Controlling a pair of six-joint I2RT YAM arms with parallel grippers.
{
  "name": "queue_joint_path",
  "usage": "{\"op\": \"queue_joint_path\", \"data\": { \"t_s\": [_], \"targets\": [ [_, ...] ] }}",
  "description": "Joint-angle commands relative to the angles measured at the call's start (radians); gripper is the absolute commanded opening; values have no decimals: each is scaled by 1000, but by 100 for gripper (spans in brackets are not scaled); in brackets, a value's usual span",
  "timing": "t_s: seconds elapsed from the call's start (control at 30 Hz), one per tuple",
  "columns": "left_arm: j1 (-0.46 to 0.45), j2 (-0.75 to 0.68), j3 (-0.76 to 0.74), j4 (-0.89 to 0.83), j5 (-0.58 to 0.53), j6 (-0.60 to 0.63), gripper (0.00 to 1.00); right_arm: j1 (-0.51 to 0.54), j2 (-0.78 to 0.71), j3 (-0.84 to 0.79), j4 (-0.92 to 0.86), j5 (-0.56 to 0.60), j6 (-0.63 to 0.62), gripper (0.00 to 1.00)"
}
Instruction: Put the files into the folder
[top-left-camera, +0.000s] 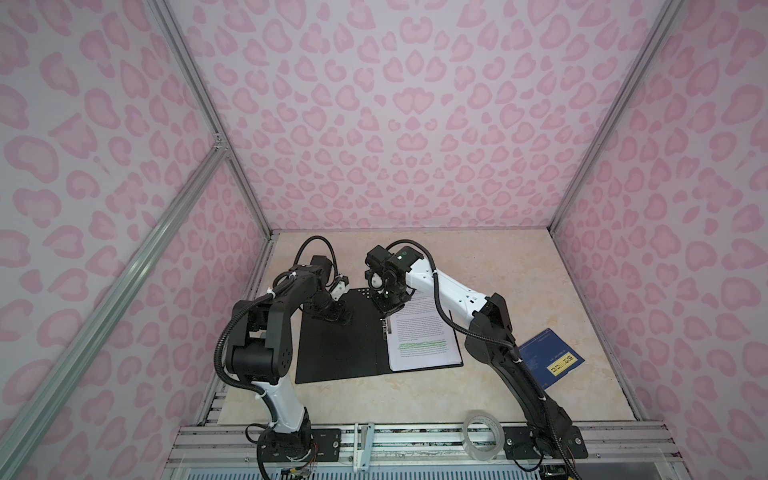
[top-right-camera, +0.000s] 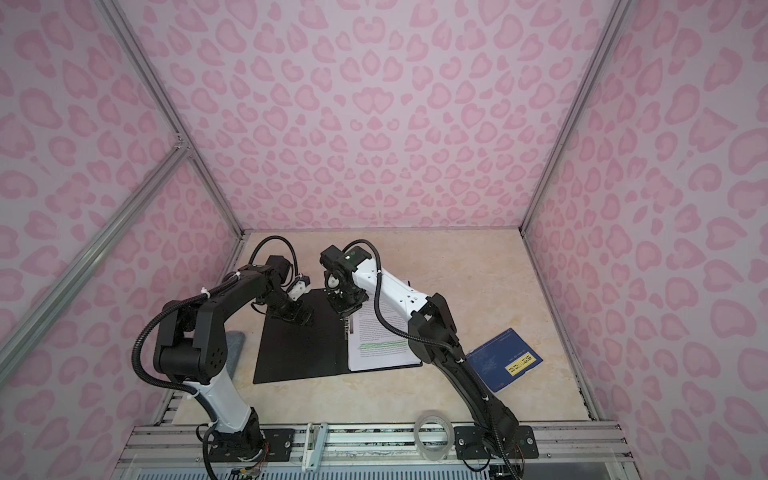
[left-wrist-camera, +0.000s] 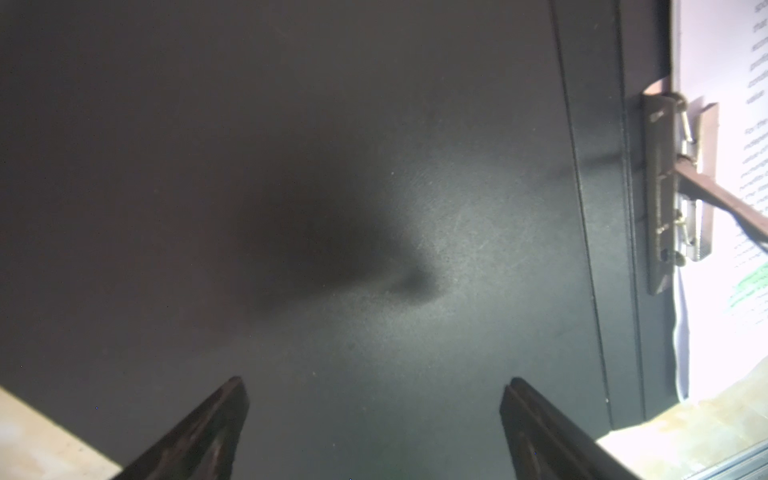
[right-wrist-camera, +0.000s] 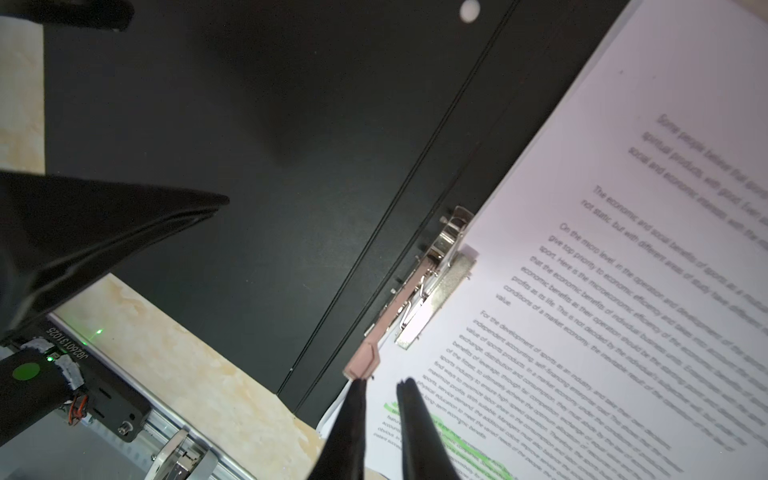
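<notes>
1. The folder lies open and flat on the table, black inside up, between the two arms. The files lie on its right half. The right gripper hangs at their inner edge, and the left gripper is over the bare left half, toward its far end.
2. The spine runs from the far side toward the arm bases, leaning slightly. The files' long edges follow it, with the text starting at the far end and the green lines toward the near end. The metal clip sits on the spine about halfway along, and its flat pad lies on the files' inner edge.
3. In its wrist view the right gripper points down beside the clip. Its fingers stand a narrow gap apart, with only paper showing between them. One fingertip sits at the end of the clip's lever. I cannot tell whether it touches the lever or is just beside it. It grips nothing that I can see.
4. In its wrist view the left gripper is spread wide with nothing between the fingers. It is low over the folder's left half. I cannot tell whether the tips touch the cover.
</notes>
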Motion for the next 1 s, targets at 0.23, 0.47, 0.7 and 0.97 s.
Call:
{"op": "queue_joint_path", "data": {
  "t_s": [0.23, 0.47, 0.7, 0.97],
  "targets": [
    [-8, 4, 15, -14, 12, 2, 98, 1, -2, 22, 2, -42, -1, 20],
    [-10, 8, 14, -3, -11, 11, 98, 1, 20, 28, -13, -56, -6, 19],
    [-9, 31, 9, 9, -19, 14, 98, 1, 33, 29, -35, -50, -17, 19],
    [-9, 41, 11, 11, -9, 12, 97, 1, 44, 30, -53, -43, -31, 19]
  ]
}}
